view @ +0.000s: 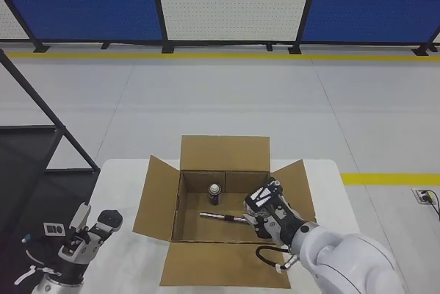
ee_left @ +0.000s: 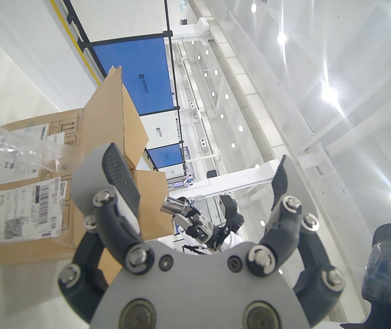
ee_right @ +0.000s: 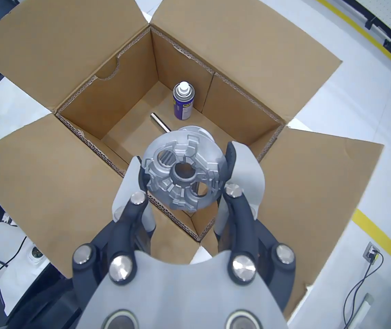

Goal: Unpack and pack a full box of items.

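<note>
As it hangs over the box (ee_right: 62, 35), the right end effector (ee_right: 186, 163) clamps the metal hub (ee_right: 178, 177).

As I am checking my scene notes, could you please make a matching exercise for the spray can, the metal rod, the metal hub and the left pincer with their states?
1. spray can
2. metal rod
3. metal hub
4. left pincer

A. lying flat on the floor of the box
B. open, outside the box
C. gripped in the right pincer above the box
D. standing upright by a box wall

Pairs: 1-D, 2-A, 3-C, 4-B
</note>
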Action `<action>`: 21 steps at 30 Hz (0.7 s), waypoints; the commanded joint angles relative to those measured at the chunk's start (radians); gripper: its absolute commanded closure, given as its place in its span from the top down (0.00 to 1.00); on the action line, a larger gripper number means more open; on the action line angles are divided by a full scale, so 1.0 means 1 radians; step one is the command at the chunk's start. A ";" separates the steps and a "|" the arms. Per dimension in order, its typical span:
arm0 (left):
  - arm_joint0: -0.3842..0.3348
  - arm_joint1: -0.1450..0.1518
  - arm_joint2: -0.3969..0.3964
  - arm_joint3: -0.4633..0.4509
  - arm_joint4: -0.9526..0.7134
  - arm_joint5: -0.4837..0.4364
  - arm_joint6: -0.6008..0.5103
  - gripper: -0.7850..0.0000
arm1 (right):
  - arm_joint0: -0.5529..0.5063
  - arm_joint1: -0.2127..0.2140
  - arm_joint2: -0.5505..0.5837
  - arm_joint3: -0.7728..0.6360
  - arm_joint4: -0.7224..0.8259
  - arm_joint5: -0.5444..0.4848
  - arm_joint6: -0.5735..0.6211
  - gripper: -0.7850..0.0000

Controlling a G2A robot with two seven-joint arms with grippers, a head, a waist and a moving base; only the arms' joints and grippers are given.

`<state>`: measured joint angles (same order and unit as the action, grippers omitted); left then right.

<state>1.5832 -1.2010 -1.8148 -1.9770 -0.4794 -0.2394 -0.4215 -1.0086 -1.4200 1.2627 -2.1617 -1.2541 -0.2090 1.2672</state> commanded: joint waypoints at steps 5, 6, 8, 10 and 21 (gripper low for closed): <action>0.000 0.000 0.000 0.000 0.000 0.000 0.000 1.00 | 0.002 0.000 -0.002 0.004 0.001 0.000 0.000 0.00; 0.000 0.000 0.000 0.000 0.000 0.000 0.000 1.00 | 0.002 0.000 -0.002 0.004 0.001 0.000 0.000 0.00; 0.000 0.000 0.000 0.000 0.000 0.000 0.000 1.00 | 0.002 0.000 -0.002 0.004 0.001 0.000 0.000 0.00; 0.000 0.000 0.000 0.000 0.000 0.000 0.000 1.00 | 0.002 0.000 -0.002 0.004 0.001 0.000 0.000 0.00; 0.004 -0.002 -0.001 0.007 -0.013 0.006 0.015 1.00 | -0.136 0.023 0.225 -0.188 0.101 -0.009 -0.069 0.00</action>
<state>1.5890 -1.2031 -1.8168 -1.9715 -0.4927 -0.2357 -0.4054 -1.1311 -1.3991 1.4426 -2.3415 -1.1743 -0.2156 1.2062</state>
